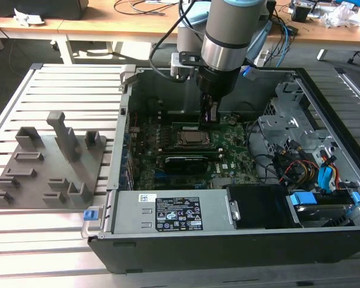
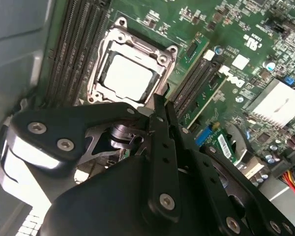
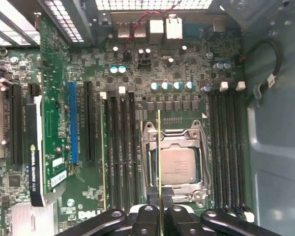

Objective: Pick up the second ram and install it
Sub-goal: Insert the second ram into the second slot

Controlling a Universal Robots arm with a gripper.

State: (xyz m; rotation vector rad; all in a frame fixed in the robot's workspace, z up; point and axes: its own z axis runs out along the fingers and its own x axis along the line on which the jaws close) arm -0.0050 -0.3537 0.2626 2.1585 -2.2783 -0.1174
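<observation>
Fingers of the gripper pinch the second ram edge-on, above the processor socket, so it wants keeping square and upright, lined along an empty memory slot beside that socket before any downward press.

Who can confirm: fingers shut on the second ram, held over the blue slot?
Wrong spot. In the first wrist view the fingers are shut on the second ram over the processor socket, not the blue slot, which lies off to one side.
</observation>
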